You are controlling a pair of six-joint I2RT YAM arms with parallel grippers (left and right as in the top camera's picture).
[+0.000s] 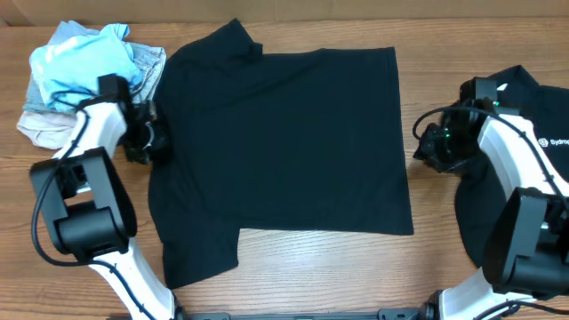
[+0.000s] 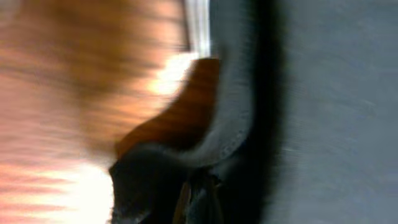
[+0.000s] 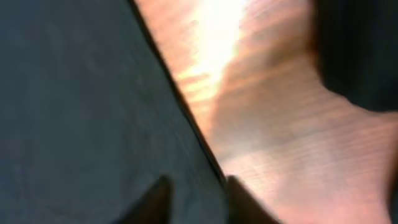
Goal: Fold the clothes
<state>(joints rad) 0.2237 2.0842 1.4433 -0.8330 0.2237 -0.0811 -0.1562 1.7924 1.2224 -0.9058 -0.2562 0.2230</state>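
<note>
A plain black short-sleeved shirt [image 1: 284,142] lies spread flat across the middle of the table, collar to the far left. My left gripper [image 1: 151,138] is at the shirt's left side by a sleeve. In the blurred left wrist view a curled edge of the shirt [image 2: 236,124] runs down to the gripper [image 2: 196,190], and its jaw gap is too dark to read. My right gripper [image 1: 425,147] is at the shirt's right hem. In the right wrist view its fingers [image 3: 158,199] stand apart, with the hem of the shirt [image 3: 81,93] between them.
A second black shirt with white lettering [image 1: 524,89] lies bunched at the right under the right arm, and shows dark in the right wrist view [image 3: 360,50]. A pile of light-blue, grey and beige garments [image 1: 80,62] sits at the far left corner. Bare wooden table [image 1: 311,267] runs along the front.
</note>
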